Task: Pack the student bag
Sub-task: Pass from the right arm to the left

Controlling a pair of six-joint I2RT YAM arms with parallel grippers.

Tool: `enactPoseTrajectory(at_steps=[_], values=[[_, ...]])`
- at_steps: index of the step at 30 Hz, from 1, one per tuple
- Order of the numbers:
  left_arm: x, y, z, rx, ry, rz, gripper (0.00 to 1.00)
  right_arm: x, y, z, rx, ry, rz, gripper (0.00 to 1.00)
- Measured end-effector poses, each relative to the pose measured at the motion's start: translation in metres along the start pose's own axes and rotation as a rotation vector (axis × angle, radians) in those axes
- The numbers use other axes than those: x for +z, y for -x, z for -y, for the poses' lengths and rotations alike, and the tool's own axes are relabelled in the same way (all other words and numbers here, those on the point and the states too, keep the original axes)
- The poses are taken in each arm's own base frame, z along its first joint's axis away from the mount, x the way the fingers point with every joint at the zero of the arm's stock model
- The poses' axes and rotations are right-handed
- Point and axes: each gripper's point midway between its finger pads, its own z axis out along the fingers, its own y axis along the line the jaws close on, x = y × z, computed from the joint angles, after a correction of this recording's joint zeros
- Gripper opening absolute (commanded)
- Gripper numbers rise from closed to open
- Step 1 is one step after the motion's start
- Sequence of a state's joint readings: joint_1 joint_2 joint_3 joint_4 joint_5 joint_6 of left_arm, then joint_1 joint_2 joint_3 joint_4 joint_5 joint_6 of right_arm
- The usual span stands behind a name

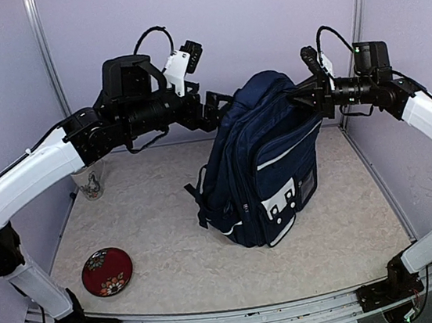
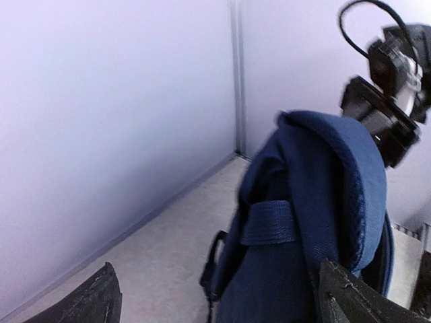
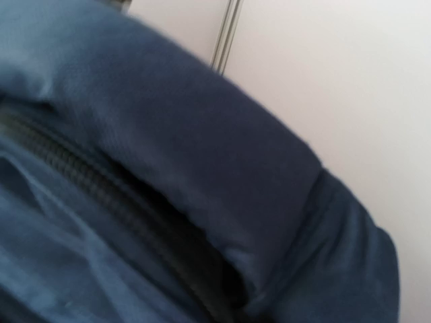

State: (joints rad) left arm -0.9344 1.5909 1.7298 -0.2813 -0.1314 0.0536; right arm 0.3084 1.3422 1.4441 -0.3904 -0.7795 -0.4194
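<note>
The student bag point(image 1: 267, 163), navy blue with white trim and white pocket patches, stands upright in the middle of the table. My right gripper point(image 1: 300, 96) is at its top right edge and looks pinched shut on the fabric there. In the right wrist view the bag's cloth point(image 3: 202, 134) and a dark zipper line point(image 3: 101, 195) fill the frame and hide the fingers. My left gripper point(image 1: 221, 107) hangs open at the bag's upper left. In its wrist view the fingers point(image 2: 94, 299) stand wide apart, with the student bag point(image 2: 316, 222) and its webbing strap point(image 2: 268, 222) just ahead, nothing gripped.
A patterned mug point(image 1: 89, 181) stands at the far left by the wall. A red plate point(image 1: 107, 271) lies at the near left. Lilac walls close in the table on three sides, with metal posts point(image 1: 44, 48) in the corners.
</note>
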Motion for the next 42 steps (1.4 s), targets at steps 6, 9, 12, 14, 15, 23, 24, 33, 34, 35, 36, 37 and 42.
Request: enactPoseTrajectory(at_steps=[6, 9, 12, 14, 15, 23, 24, 33, 34, 35, 36, 37, 42], values=[[0.013, -0.015, 0.044, -0.003, -0.196, -0.013, 0.99, -0.001, -0.002, 0.001, 0.024, -0.002, -0.003, 0.00], [0.012, -0.013, 0.048, 0.001, -0.225, -0.006, 0.99, -0.002, -0.002, 0.000, 0.026, 0.000, -0.001, 0.00], [0.011, -0.014, 0.053, 0.003, -0.252, 0.011, 0.99, -0.002, -0.002, -0.001, 0.027, 0.003, 0.001, 0.00], [0.006, -0.016, 0.055, 0.004, -0.261, 0.027, 0.99, -0.002, -0.001, -0.002, 0.027, 0.009, 0.004, 0.00], [0.000, -0.017, 0.056, 0.011, -0.265, 0.037, 0.99, -0.002, -0.001, -0.002, 0.028, 0.009, 0.004, 0.00], [-0.008, -0.019, 0.092, 0.078, -0.308, 0.028, 0.99, -0.002, 0.000, 0.000, 0.031, 0.000, 0.006, 0.00], [0.000, -0.024, 0.086, 0.078, -0.281, 0.011, 0.98, -0.002, 0.000, 0.000, 0.032, 0.000, 0.007, 0.00], [0.042, -0.063, 0.055, 0.040, -0.170, -0.102, 0.02, -0.003, 0.000, 0.008, 0.106, -0.051, -0.003, 0.38], [0.041, -0.063, 0.057, 0.043, -0.176, -0.097, 0.00, -0.005, 0.002, 0.010, 0.122, -0.065, -0.003, 0.40], [0.039, -0.064, 0.058, 0.046, -0.183, -0.095, 0.00, -0.008, 0.005, 0.013, 0.134, -0.087, -0.003, 0.42], [0.038, -0.065, 0.058, 0.047, -0.186, -0.091, 0.00, -0.011, 0.007, 0.014, 0.147, -0.105, -0.001, 0.43], [0.036, -0.066, 0.057, 0.047, -0.190, -0.088, 0.00, -0.017, 0.010, 0.017, 0.157, -0.131, 0.001, 0.44], [0.023, -0.068, 0.050, 0.050, -0.223, -0.070, 0.00, -0.078, 0.008, 0.033, 0.225, -0.373, 0.043, 0.42]])
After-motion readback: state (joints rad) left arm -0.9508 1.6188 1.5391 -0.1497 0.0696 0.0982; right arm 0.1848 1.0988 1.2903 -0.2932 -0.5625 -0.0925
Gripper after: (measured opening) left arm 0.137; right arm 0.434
